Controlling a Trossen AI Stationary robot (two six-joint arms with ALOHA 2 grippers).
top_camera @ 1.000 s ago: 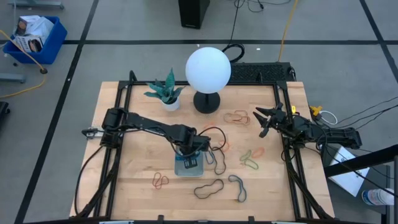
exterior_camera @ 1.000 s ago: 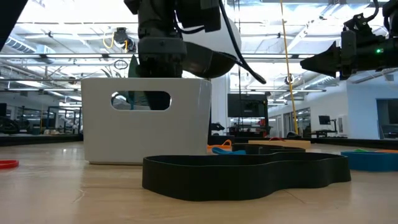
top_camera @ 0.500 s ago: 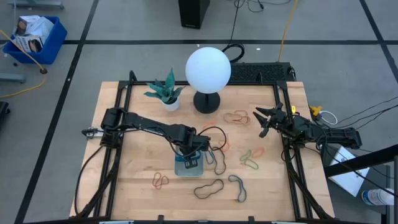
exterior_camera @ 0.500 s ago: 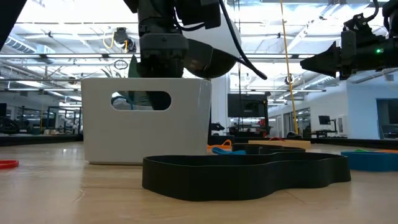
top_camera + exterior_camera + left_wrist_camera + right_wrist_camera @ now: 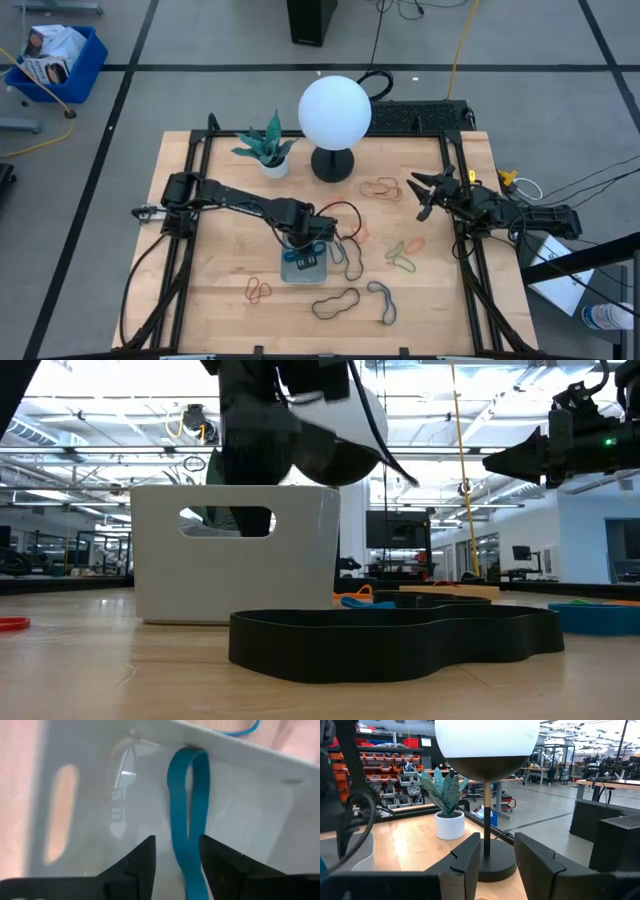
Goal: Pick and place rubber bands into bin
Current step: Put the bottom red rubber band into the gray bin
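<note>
Left pincer (image 5: 176, 857) parted above bin (image 5: 90, 795), blue rubber band (image 5: 187, 820) lying inside

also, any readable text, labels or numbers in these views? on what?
None legible.
Printed packaging in the blue crate, high view: too small to read.
Bins on the shelves behind the table, right wrist view: labels too blurred.
Bin, blue band, lamp, plant pot: no markings seen.
</note>
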